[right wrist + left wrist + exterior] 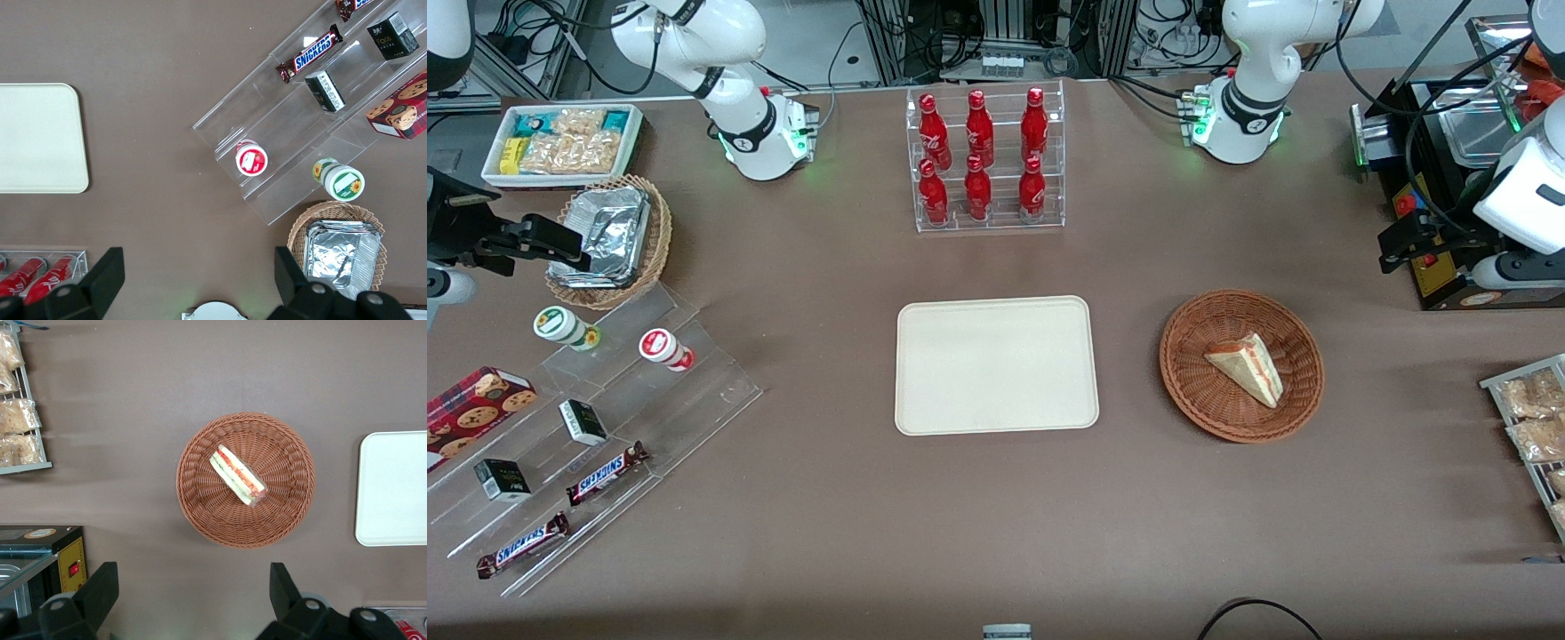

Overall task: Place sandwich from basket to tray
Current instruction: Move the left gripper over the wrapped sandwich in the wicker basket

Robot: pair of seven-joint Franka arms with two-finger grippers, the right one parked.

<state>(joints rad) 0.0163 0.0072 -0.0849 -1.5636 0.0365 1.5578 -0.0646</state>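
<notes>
The sandwich, a pale wedge with red and green filling, lies in the round reddish-brown basket. Beside the basket, toward the parked arm's end, the cream-white tray lies flat with nothing on it. My left gripper hangs high above the table, off the basket's rim toward the working arm's end, beside the black appliance. Its fingers are spread wide and hold nothing; bare brown tablecloth shows between them.
A clear rack of red bottles stands farther from the front camera than the tray. A black appliance and a wire rack of packaged snacks sit at the working arm's end. An acrylic stand and foil-lined basket sit at the parked arm's end.
</notes>
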